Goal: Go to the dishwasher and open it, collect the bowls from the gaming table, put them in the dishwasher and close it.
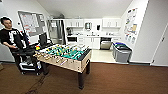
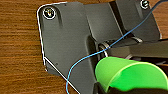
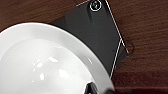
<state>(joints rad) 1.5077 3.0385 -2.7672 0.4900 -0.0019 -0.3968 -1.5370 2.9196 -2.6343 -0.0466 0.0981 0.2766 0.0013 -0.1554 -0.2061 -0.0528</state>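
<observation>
The dishwasher (image 1: 106,44) stands open under the far kitchen counter, beyond the foosball table (image 1: 65,57). A green bowl (image 2: 130,75) sits at the left hand and a white bowl (image 3: 45,62) at the right, both cut off; grips unclear

Left gripper (image 2: 105,87) closed on green bowl (image 2: 130,75); right gripper (image 3: 96,90) holds white bowl (image 3: 45,62) by the rim.
</observation>
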